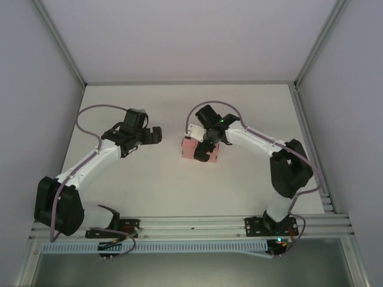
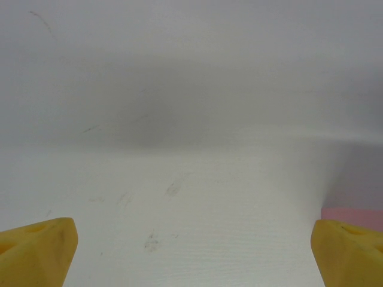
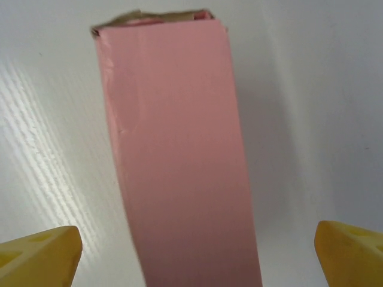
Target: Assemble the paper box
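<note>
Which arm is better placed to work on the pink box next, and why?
Probably right. The right gripper, open, straddles the box, fingertips either side without touching. The left gripper, also open, faces the table, the box off to its side.

Paper box (image 1: pixel 195 153) partly hidden under right gripper (image 1: pixel 206 144) from above. On the right wrist view its near end runs off the bottom edge and its far-end flaps are blurred. Left gripper (image 2: pixel 192 254) fingertips (image 2: pixel 40 248) cropped at the bottom corners; a pink sliver is cut by the right edge.
</note>
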